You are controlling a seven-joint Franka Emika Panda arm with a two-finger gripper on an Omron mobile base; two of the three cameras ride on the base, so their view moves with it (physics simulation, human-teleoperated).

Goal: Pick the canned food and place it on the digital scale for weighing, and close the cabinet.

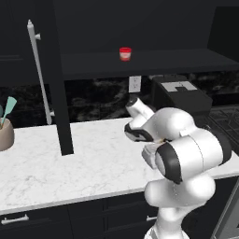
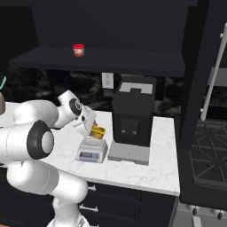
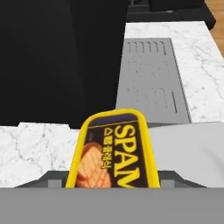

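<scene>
Right above the small light-grey square digital scale (image 2: 91,151) on the white marble counter (image 2: 133,170), the squat yellow canned food (image 2: 98,130) hangs clamped in the jaws of the white arm's gripper (image 2: 94,129), just left of the black boxy machine (image 2: 132,116). Picking looks done; setting it down and releasing remain. The black upper cabinet's door (image 1: 59,88) stands open, unclosed.

Open marble surface (image 2: 146,170) at six o'clock of digital scale (image 2: 91,150); blocked at three o'clock by black machine (image 2: 132,115), just beside.
</scene>
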